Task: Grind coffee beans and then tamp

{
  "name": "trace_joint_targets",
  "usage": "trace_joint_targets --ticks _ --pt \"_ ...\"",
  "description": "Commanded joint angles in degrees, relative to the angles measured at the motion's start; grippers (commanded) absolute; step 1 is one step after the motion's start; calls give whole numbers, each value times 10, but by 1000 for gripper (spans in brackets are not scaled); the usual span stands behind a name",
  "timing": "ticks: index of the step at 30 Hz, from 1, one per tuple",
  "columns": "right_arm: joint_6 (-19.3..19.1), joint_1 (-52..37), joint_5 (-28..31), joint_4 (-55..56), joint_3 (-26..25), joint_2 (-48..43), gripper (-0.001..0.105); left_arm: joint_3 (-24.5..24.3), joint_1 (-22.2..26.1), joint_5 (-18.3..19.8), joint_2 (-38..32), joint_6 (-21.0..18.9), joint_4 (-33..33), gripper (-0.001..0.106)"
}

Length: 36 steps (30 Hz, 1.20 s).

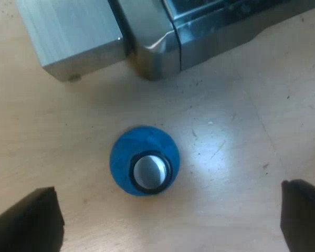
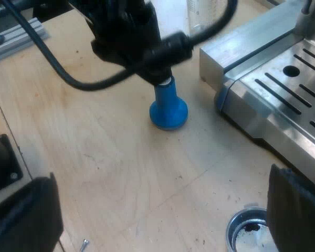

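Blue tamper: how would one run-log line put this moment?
tamper: blue, upright on table | left gripper: open, above tamper | right gripper: open, beside metal holder | tamping: not begun

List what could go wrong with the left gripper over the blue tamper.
1. The tamper stands off-centre between the fingers of the open left gripper; one finger may touch first and tip it.
2. A corner of the machine is near the tamper; a wide finger might strike it.
3. The holder with grounds sits by the right gripper; a nudge could spill them.
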Motion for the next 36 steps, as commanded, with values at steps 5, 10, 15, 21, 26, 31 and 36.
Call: trace_joint_targets --ticks 5,10,15,21,26,31,36 --pt "-6 -2 1 0 -2 -1 80 -3 -2 -7 72 1 -20 86" --pt "-6 -2 1 0 -2 -1 80 -2 -2 -6 132 1 -41 86" --pt "-6 -2 27 0 -2 -1 80 -2 -2 -6 174 2 -65 86" --pt "-6 -2 27 0 -2 -1 80 -2 -2 -6 205 2 -69 86" --pt "-6 -2 27 0 -2 -1 80 -2 -2 -6 222 2 -69 86" --pt "-6 -2 27 0 -2 -1 80 -2 -2 -5 222 2 -68 77" --pt "-6 -2 27 0 -2 -1 80 -2 -2 -5 222 2 -54 38"
